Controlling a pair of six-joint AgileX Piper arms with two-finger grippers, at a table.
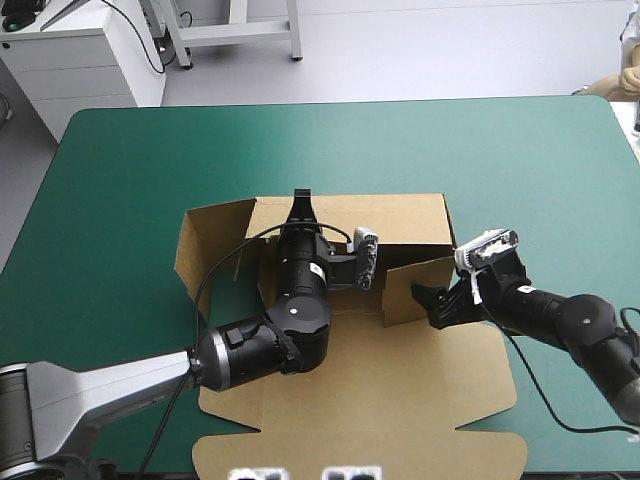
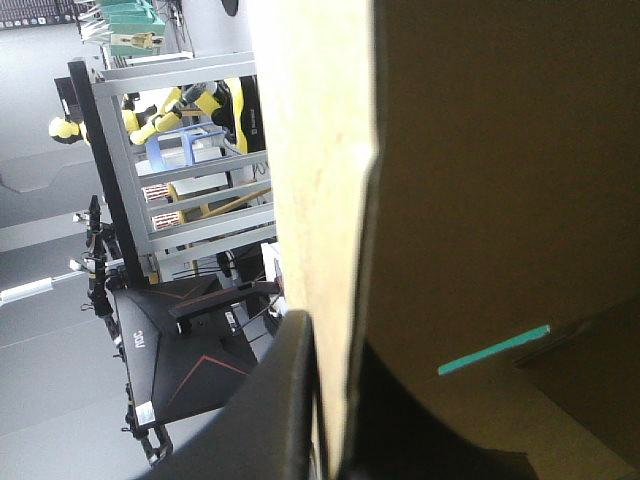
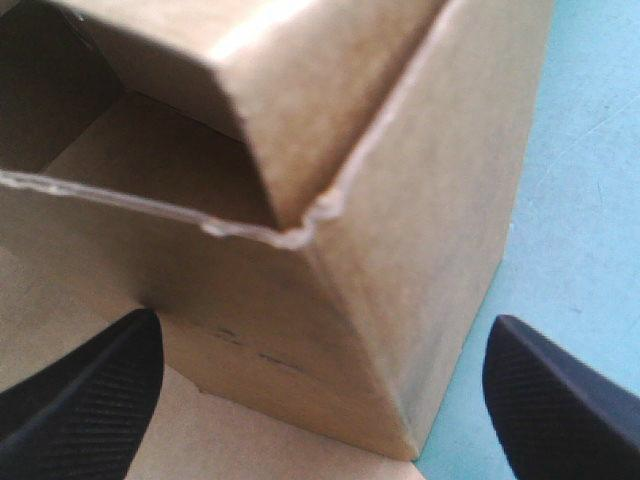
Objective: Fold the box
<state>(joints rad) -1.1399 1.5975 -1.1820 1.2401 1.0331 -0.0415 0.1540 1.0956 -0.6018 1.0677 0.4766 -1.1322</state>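
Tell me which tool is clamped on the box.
The left tool, shut on the far wall of the box; the right tool stands open, gripping nothing.

The table (image 1: pixel 500 160), covered teal-green, stands on a pale grey floor (image 1: pixel 430 55). Beyond its far left corner sits a white cabinet (image 1: pixel 75 60); a grey frame (image 1: pixel 240 30) stands beyond its far edge.

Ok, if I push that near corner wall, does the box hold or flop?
Probably flexes: the box is thin board and its left wall splays untucked. Sliding seems unlikely, since the left gripper is shut on the far wall. The frayed corner may crumple.
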